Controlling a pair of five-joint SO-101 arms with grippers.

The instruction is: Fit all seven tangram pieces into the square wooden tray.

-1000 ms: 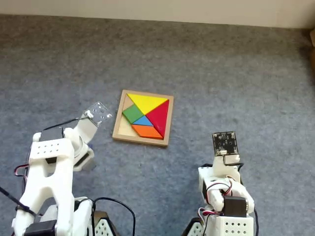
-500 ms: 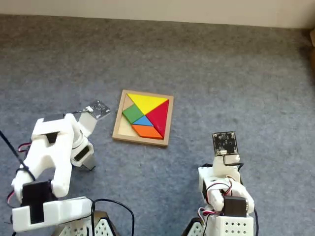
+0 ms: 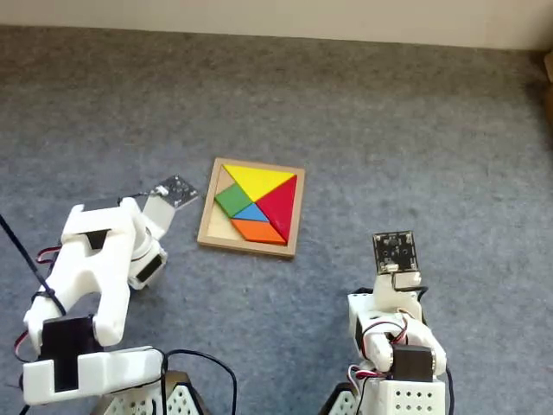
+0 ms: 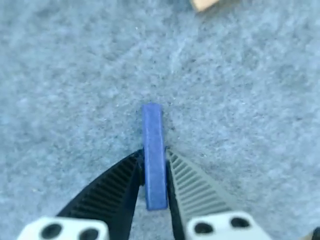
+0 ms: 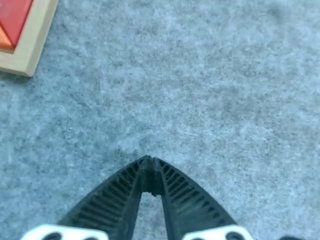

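The square wooden tray lies at mid-table and holds a yellow triangle, a red triangle, a green square, a small blue triangle and an orange parallelogram. Bare wood shows along its left side. My left arm stands left of the tray. Its gripper is shut on a dark blue piece held edge-on over the carpet; I cannot tell whether it touches the carpet. My right gripper is shut on nothing, low over the carpet, right of the tray.
Grey carpet covers the whole table. A tray corner shows ahead of the left gripper. The tray's edge, with the red triangle inside, shows in the right wrist view. Open carpet lies around the right arm.
The left arm has folded and tipped forward beside the tray, its wrist staying near the tray's left edge. The right arm has not moved. The tray's pieces are unchanged.
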